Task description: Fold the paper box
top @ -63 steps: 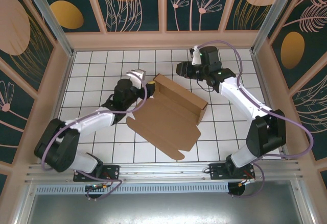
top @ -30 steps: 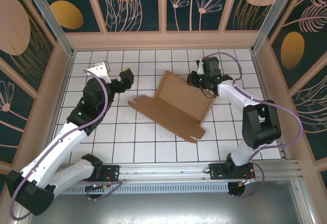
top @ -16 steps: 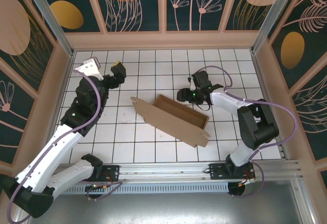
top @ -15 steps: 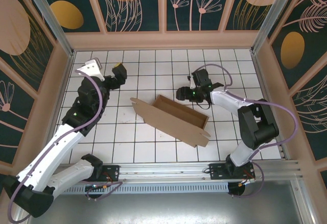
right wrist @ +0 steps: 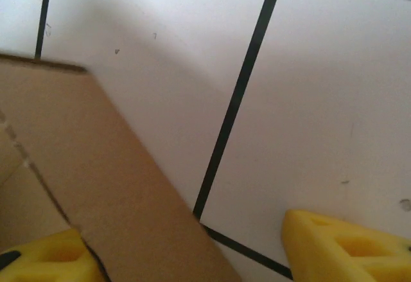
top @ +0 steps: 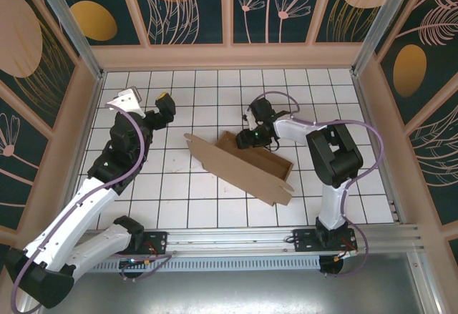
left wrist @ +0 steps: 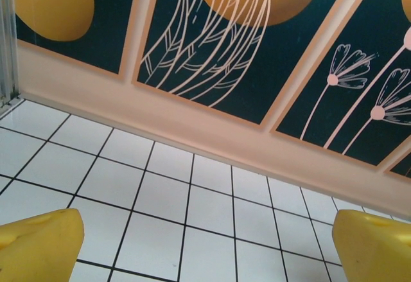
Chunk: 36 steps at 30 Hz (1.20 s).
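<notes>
Top external: paper box [top: 240, 162] half-walled mid-frame; right gripper [top: 247, 137] gapes at its upper corner, left gripper [top: 164, 104] spread wide; next, probably pinch that wall.

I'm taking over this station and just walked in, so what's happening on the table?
Two robot arms are folding a paper box. It sits partly formed on the tiled table, its long walls standing up like a trough. The right gripper is at the box's far corner, jaws open astride the cardboard edge, not clamped. The left gripper hangs open off to the left, holding nothing.
</notes>
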### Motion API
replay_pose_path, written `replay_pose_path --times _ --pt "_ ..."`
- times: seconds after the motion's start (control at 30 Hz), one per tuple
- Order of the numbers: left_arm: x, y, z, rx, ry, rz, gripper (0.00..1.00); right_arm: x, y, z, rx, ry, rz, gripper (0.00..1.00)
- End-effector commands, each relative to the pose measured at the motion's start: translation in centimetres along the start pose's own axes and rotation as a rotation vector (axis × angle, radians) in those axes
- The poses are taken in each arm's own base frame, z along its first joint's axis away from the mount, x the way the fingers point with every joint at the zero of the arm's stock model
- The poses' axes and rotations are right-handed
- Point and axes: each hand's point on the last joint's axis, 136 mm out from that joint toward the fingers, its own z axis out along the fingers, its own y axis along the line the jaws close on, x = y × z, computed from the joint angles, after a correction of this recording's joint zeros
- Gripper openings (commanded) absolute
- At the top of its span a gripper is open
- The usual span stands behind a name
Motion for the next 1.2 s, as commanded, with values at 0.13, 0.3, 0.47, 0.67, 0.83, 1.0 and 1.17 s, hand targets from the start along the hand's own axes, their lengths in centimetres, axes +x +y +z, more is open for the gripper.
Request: replay_pose_path --times 0.13,0.3,0.47,0.67,0.83,1.0,1.17 --pt "-1.2 0.6 -0.5 -0.025 -0.055 -0.005 0.99 -2.9 -5.9 -4.4 0.033 -0.258 0.473 0.5" --pt "-1.2 0.5 -0.5 -0.021 -0.055 -0.016 0.99 -0.2 -7.6 -6.5 -0.094 -0.393 0.885 0.47" --pt "-1.3 0.5 -0.4 -0.028 -0.056 -0.019 0.99 2.7 -3.2 -5.5 -0.257 -0.308 1.059 0.54" --pt "-1.3 0.6 -0.3 -0.032 -0.057 -0.03 0.99 2.8 -2.9 -8.1 -0.111 -0.372 0.747 0.72" --pt "-1.0 0.5 -0.2 -0.021 -0.057 -0.043 0.99 -3.1 -2.2 -10.6 0.229 -0.448 0.01 0.71" --pt "-0.9 0.7 -0.6 -0.008 -0.072 -0.042 0.99 -4.9 1.6 -8.6 0.128 -0.417 -0.568 0.73" --pt "-0.8 0.7 -1.1 0.014 -0.077 -0.034 0.98 -5.3 1.8 -5.3 0.097 -0.322 -0.811 0.78"
